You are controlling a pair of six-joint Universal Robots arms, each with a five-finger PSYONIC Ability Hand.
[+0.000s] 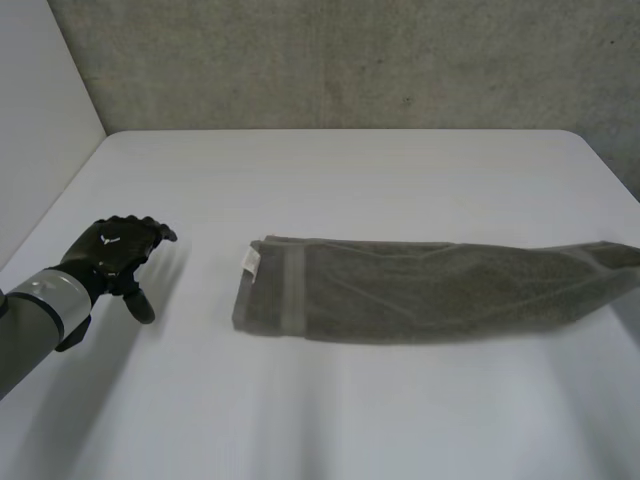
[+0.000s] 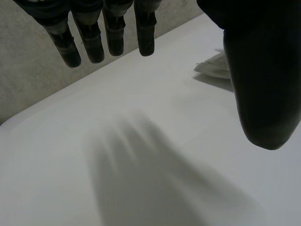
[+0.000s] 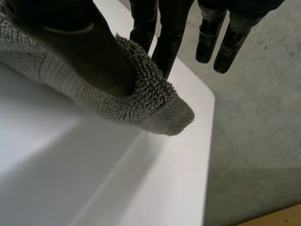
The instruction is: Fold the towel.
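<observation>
Progress: towel (image 1: 420, 290) lies on the desk (image 1: 350, 170) as a long narrow strip, so I judge the lengthwise fold done. The end-to-end fold is left.
Towel position: mid-desk, running toward my right side. The left end lies flat and the right end is raised off the desk.
Right hand (image 3: 80, 42): clamped on the towel's end corner, thumb on top and two fingers (image 3: 167, 42) behind the cloth. The other fingers are straight and free.
Left hand (image 1: 118, 252): over bare desk, well apart from the towel's left end. Its fingers (image 2: 94, 44) are straight, slightly apart, holding nothing.
Next, my guess: carry the right end over to the left end.
</observation>
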